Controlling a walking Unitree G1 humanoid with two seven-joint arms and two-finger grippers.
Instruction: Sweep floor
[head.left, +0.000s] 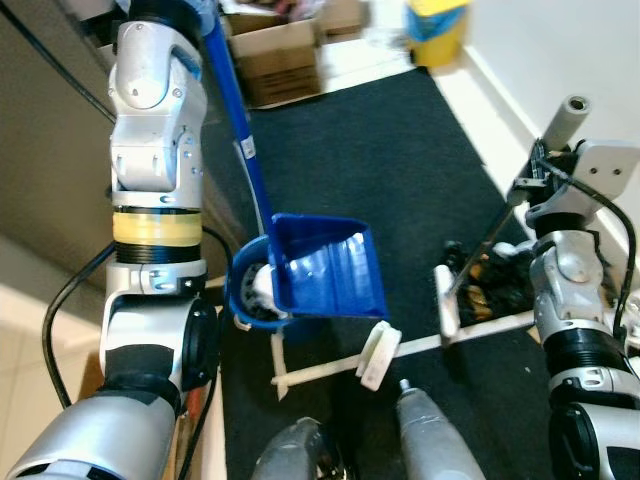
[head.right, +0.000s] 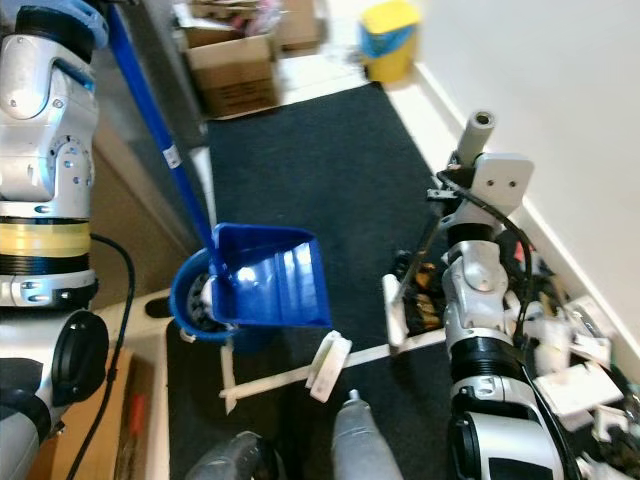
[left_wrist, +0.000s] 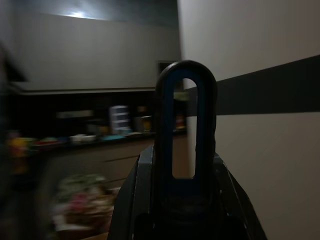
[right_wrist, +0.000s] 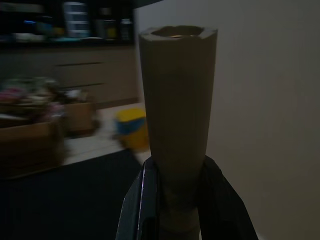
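Observation:
A blue dustpan (head.left: 335, 270) hangs tilted over the dark mat (head.left: 390, 150), its long blue handle (head.left: 235, 110) running up to my raised left arm. In the left wrist view my left gripper (left_wrist: 185, 167) is shut on the handle's looped end (left_wrist: 185, 125). My right gripper (right_wrist: 177, 175) is shut on the beige broom handle (right_wrist: 177, 90), whose tip (head.left: 573, 110) sticks up by the right wall. The thin shaft slants down to the white broom head (head.left: 495, 280) on the mat. White sticks (head.left: 330, 368) and a white oblong block (head.left: 377, 352) lie on the mat before me.
A blue round tub (head.left: 250, 295) sits behind the dustpan at the mat's left edge. Cardboard boxes (head.left: 275, 55) and a yellow bin (head.left: 437, 30) stand at the far end. A white wall (head.left: 560, 60) runs along the right, with loose clutter (head.right: 580, 370) at its foot.

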